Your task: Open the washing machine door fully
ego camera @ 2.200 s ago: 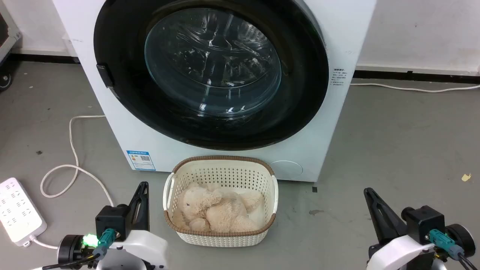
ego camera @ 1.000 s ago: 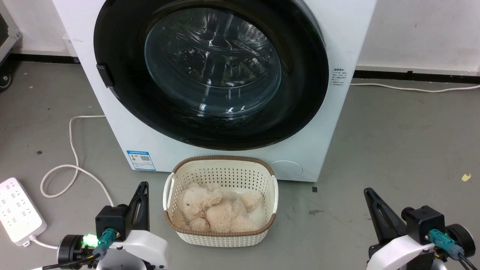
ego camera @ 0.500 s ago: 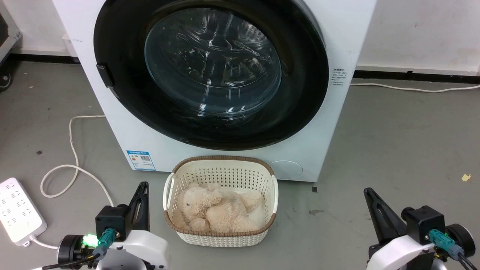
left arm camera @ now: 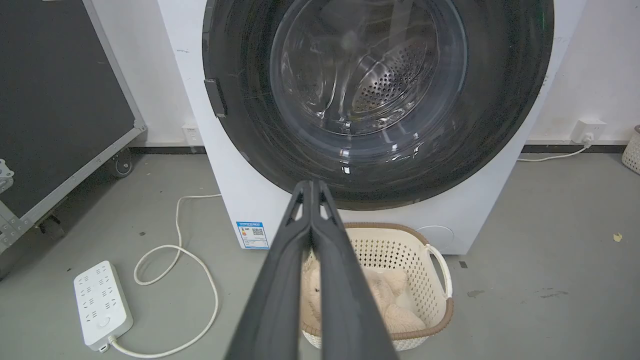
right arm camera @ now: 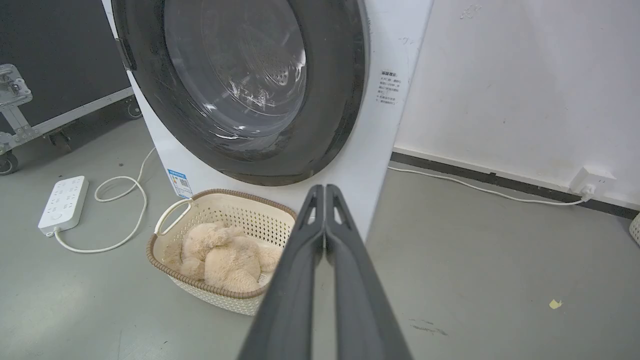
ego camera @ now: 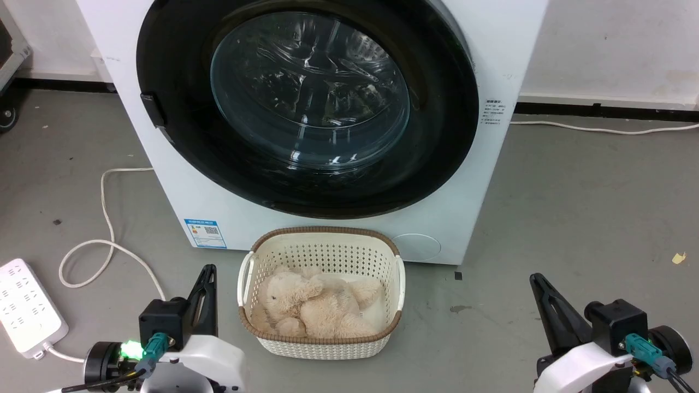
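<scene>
Since the washing machine door [ego camera: 308,93] is shut on the washing machine [ego camera: 491,54], nothing is done yet.
The left gripper [ego camera: 206,273] and right gripper [ego camera: 538,281] are seen pressed together, far from it.

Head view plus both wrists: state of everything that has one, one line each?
Large round glossy black washing machine door, closed against the white washer front.
Left gripper, shut, empty, off the door.
Right gripper, shut, empty, off the door.
Cream perforated laundry basket, upright on the floor, holding a beige plush toy.
White power strip, flat on the floor, sockets empty.
</scene>
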Robot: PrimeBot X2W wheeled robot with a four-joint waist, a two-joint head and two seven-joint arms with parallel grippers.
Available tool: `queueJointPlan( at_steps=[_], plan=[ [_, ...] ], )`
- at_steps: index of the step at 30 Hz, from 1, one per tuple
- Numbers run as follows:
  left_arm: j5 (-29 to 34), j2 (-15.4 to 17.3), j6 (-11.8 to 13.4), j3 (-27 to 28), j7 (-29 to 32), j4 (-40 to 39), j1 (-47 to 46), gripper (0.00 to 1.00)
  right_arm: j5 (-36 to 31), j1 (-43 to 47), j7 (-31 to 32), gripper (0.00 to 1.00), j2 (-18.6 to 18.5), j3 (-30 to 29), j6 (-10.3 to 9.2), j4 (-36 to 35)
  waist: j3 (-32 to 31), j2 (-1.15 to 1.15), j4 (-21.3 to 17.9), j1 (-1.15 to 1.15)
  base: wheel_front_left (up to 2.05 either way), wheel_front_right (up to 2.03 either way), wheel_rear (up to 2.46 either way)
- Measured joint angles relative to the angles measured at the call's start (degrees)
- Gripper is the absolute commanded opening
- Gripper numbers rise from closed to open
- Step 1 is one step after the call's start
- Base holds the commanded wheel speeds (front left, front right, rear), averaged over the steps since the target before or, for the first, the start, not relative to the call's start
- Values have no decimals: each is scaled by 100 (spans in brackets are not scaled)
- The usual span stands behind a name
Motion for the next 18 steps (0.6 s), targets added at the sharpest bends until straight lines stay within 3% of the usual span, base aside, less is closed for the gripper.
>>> queueJointPlan(
  at_steps=[18],
  plan=[
    [0,0,0,0,0,0,0,0,0,0,0,0,0,0,-1,0,0,0,0,0,0,0,0]
  ],
)
